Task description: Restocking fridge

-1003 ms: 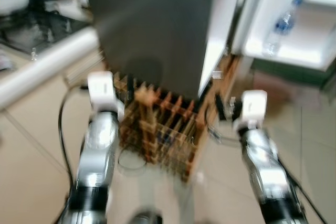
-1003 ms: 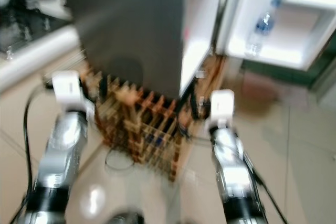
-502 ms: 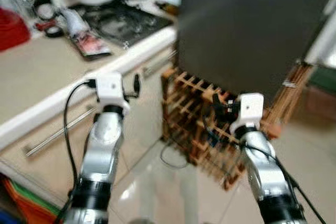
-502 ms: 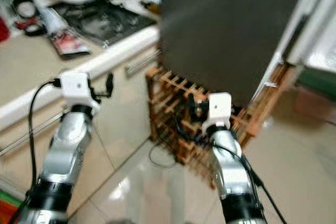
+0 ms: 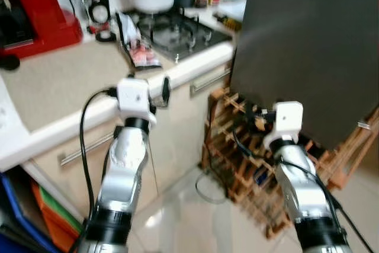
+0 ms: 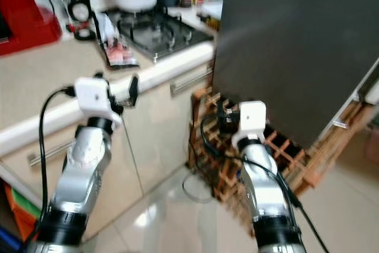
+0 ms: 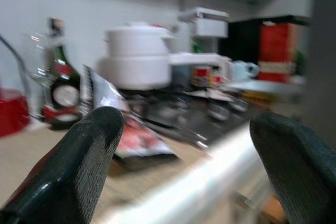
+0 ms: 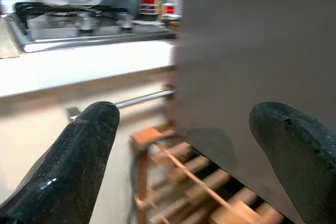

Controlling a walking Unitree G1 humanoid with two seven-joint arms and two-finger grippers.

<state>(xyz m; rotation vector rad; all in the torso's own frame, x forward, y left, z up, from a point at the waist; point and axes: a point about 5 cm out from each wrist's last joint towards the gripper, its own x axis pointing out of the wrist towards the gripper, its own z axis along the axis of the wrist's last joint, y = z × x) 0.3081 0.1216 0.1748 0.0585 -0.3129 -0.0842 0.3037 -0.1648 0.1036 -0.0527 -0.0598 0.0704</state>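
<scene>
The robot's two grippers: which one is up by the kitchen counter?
The left gripper is level with the counter edge. The right gripper hangs lower, in front of the wooden rack beside the dark fridge wall.

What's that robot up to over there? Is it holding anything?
Nothing is in hand right now. The robot stands facing a kitchen counter with a gas hob, beside a dark fridge side and a wooden wine rack. Its left gripper and right gripper are both raised, open and empty. The blur suggests it is on the move, with no restocking item picked up yet.
</scene>
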